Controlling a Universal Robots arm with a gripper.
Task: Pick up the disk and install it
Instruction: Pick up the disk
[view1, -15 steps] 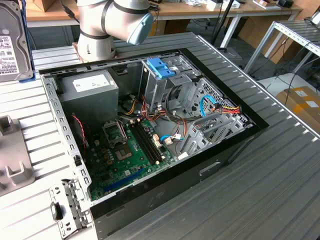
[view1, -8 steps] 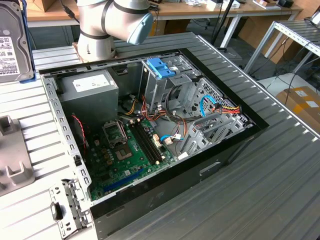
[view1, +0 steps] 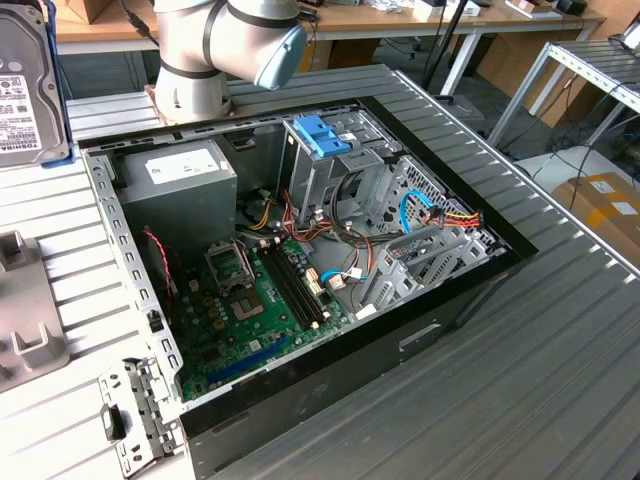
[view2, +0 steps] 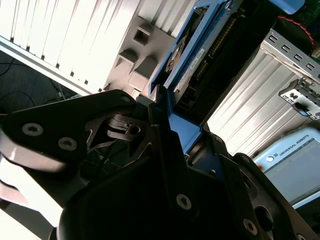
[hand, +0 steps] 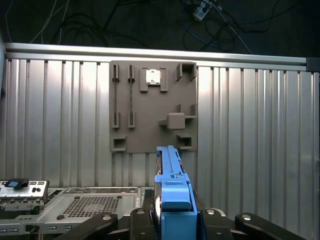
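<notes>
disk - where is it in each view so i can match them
exterior view: the disk stands upright at the exterior view's far left, above the grey fixture plate.
first wrist view: edge-on, in front of that plate.
second wrist view: tilted, beside that plate.
shared landmark: the plate.

Open computer case (view1: 330, 390) on ribbed metal table (view1: 530, 380); grey fixture plate (hand: 150, 107) lying flat on the same surface.
Inside the case: green motherboard (view1: 240, 320), grey power supply (view1: 180, 175), upright metal drive cage (view1: 340, 185) topped by a blue bracket (view1: 322, 135), coloured cables (view1: 452, 215) alongside.
</notes>
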